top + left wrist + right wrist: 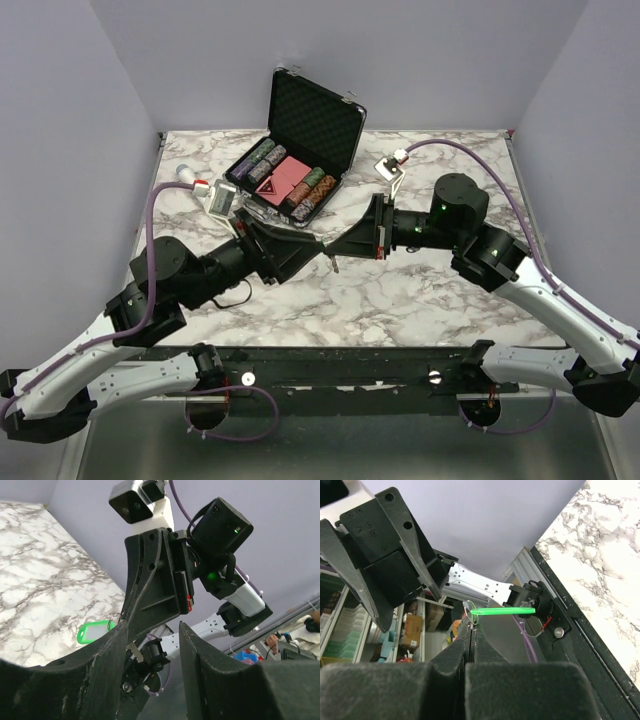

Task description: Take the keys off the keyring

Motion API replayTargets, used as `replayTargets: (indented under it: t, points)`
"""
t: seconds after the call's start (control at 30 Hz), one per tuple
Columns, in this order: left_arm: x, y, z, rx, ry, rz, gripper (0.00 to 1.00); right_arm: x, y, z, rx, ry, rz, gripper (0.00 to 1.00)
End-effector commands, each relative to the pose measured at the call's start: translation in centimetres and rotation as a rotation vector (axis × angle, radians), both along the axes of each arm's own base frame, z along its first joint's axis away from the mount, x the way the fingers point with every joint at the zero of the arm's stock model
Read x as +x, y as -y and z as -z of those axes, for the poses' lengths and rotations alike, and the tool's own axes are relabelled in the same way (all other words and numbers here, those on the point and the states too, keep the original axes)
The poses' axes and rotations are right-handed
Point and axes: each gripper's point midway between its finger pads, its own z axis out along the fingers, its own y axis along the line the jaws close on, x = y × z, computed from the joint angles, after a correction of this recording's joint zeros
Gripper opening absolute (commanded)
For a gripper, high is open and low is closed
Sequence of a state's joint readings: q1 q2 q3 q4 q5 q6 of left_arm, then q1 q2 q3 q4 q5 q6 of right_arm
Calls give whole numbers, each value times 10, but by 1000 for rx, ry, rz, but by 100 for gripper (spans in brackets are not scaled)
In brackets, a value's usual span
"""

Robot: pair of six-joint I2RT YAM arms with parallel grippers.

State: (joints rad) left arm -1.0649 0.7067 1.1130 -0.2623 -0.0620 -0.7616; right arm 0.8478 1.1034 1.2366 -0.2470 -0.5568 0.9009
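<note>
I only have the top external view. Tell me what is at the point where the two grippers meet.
Observer: In the right wrist view, the right gripper has its fingers shut on the keyring, a thin metal loop at their tips.
Operator: Report anything on that ring.
Observer: A green key tag hangs from it. Its flat face shows in the left wrist view.
Operator: Give me the left gripper's state.
Observer: In its own wrist view, the left gripper has its fingers apart. I cannot tell whether one of them touches the ring.
</note>
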Motion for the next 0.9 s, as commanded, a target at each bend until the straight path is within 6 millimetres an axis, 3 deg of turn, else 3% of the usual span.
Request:
replayTargets:
  t: [0.0, 0.53, 0.87]
  points:
    - [-13, 9, -4, -26, 64, 101, 52, -11, 2, -20, 60, 39, -55, 1]
    - [-2, 1, 0, -16, 90, 35, 49, -27, 4, -34, 104, 62, -142, 1]
    - [-4, 13, 6, 3, 83, 84, 46, -31, 3, -41, 127, 62, -170, 1]
